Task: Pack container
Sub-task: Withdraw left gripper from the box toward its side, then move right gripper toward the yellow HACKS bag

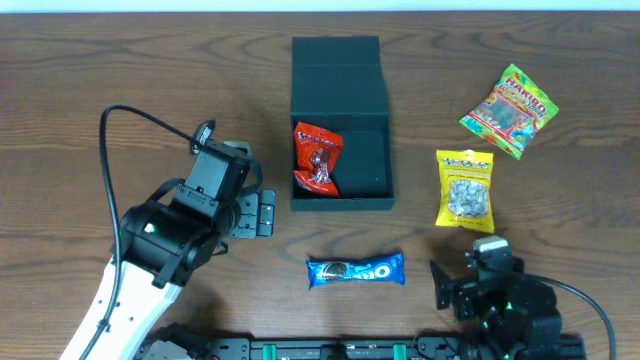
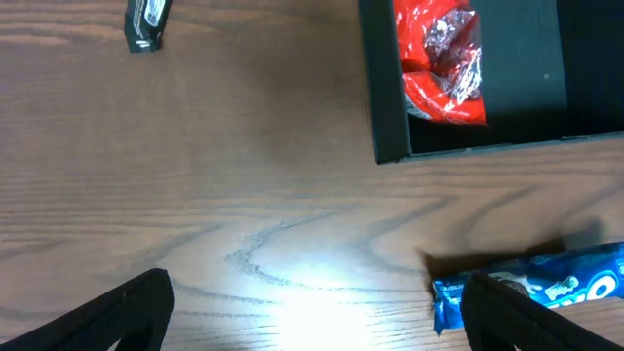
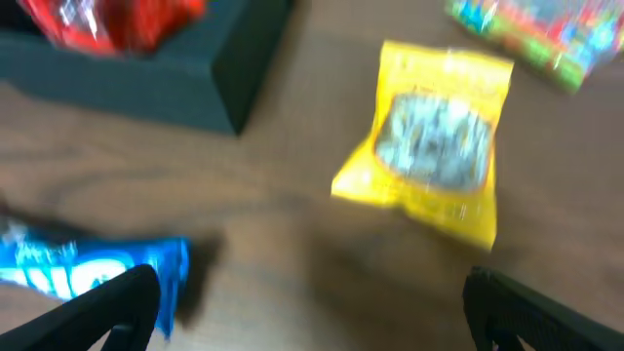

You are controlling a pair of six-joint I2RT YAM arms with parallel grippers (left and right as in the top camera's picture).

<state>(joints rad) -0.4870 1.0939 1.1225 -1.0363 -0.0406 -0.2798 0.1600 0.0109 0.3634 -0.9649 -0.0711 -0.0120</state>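
The dark teal container (image 1: 372,160) stands open at the table's middle, its flap lid (image 1: 336,58) folded back. A red snack packet (image 1: 318,158) lies inside at its left; it also shows in the left wrist view (image 2: 444,60). A blue Oreo packet (image 1: 355,270) lies in front of the container. A yellow packet (image 1: 465,187) and a Haribo bag (image 1: 510,110) lie to the right. My left gripper (image 1: 262,213) is open and empty, left of the container. My right gripper (image 1: 448,287) is open and empty, right of the Oreo packet and below the yellow packet.
A small dark object (image 2: 146,23) lies on the wood at the top left of the left wrist view. The left arm's black cable (image 1: 125,125) loops over the table's left side.
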